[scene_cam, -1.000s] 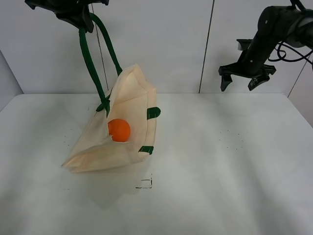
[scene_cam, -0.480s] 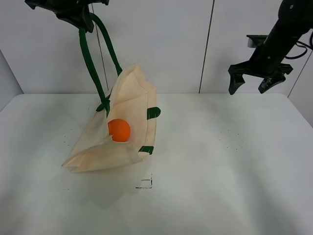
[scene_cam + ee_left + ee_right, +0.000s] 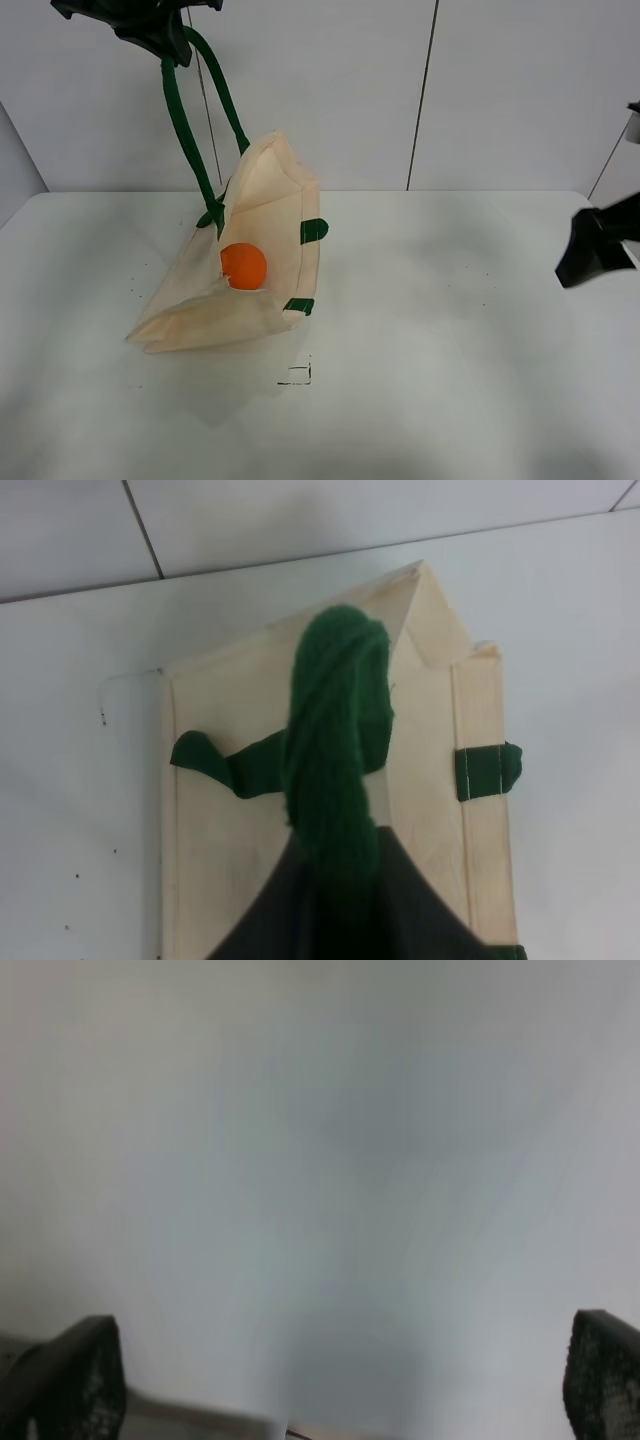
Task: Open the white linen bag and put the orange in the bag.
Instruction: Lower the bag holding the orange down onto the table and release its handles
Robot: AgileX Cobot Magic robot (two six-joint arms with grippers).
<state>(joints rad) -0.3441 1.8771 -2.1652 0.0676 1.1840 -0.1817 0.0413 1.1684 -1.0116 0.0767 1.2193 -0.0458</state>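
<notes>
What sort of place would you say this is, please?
Probably a robotics lab bench: a bare white table against white wall panels, a black left gripper holding a cream cloth bag by its green handle, and a small black mark drawn on the tabletop.

- white table [image 3: 450, 380]; matte, bare over most of its surface, meeting a pale wall at its far edge
- white linen bag [image 3: 215, 318]; only its lower edge rests on the tabletop; its upper part is raised clear
- small black square mark [image 3: 297, 375]; just in front of the bag's near corner
- faint dark specks [image 3: 472, 288]; well right of the bag
</notes>
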